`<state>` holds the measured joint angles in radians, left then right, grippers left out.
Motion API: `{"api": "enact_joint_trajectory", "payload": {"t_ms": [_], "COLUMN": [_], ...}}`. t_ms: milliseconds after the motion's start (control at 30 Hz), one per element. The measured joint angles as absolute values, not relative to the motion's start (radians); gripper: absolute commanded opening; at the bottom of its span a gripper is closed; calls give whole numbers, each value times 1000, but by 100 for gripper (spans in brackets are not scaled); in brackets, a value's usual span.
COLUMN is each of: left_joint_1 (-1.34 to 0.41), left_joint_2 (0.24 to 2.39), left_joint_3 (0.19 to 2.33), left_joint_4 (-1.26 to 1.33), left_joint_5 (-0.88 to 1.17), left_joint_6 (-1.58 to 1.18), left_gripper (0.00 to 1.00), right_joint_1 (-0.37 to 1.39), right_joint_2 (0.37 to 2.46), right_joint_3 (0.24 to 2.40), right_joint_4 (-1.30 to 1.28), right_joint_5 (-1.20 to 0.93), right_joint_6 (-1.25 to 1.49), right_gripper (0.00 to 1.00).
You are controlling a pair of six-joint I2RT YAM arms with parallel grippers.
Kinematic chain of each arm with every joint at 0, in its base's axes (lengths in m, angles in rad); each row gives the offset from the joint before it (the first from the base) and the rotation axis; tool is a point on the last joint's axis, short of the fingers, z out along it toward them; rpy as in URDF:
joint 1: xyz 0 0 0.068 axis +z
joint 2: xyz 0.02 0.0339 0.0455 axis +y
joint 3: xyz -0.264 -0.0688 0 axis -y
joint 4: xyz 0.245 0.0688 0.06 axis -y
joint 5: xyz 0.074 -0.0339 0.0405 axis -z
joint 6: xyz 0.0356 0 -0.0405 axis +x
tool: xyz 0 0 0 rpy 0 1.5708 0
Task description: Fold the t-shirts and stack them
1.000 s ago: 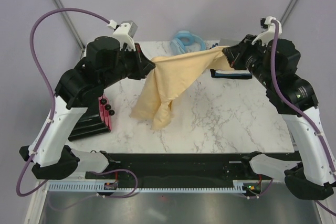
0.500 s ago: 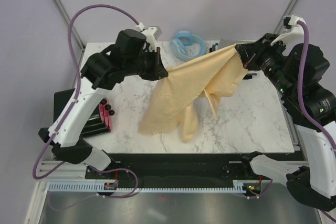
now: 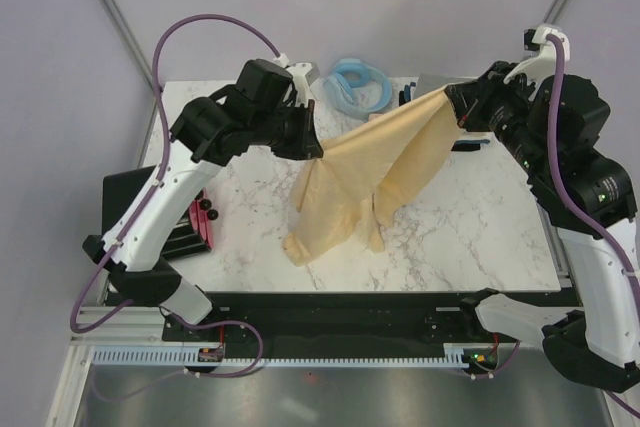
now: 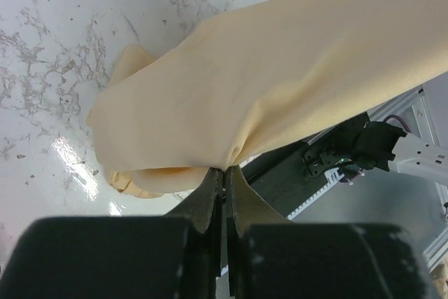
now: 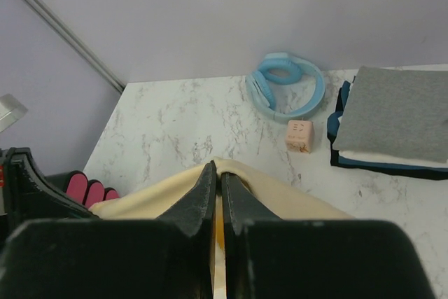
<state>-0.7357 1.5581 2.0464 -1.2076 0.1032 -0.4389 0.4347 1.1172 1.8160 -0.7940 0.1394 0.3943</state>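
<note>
Both clamped tight: left gripper (image 4: 224, 171) and right gripper (image 5: 218, 167) each pinch the cream t-shirt (image 3: 370, 172), sagging between them, likely spreading it to lay flat.

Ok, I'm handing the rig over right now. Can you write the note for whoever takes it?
Left gripper: shut on one end of the yellow-cream t-shirt.
Right gripper: shut on the other end.
The shirt hangs stretched between them, unfolded, and its lower end seems to rest on the table.
Done: a folded stack, grey over white over navy, sits at the table's far right.
Left: spread the yellow-cream shirt flat, fold it, and add it to the stack.
</note>
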Motion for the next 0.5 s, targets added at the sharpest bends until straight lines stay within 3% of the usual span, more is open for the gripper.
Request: {"api": "enact_joint_trajectory", "payload": {"t_ms": [500], "left_joint_1": [-735], "left_joint_2": [1435], "left_joint_3": [2069], "left_joint_4": [-1145], "left_joint_5": [98], "left_joint_6": [-418], "left_gripper": [2], "right_joint_1": [439], "right_joint_2": [1093], "right_joint_3": [1932], "right_joint_4": [-855], "right_joint_5": [183], "right_joint_6": [330], "right_gripper": [8]}}
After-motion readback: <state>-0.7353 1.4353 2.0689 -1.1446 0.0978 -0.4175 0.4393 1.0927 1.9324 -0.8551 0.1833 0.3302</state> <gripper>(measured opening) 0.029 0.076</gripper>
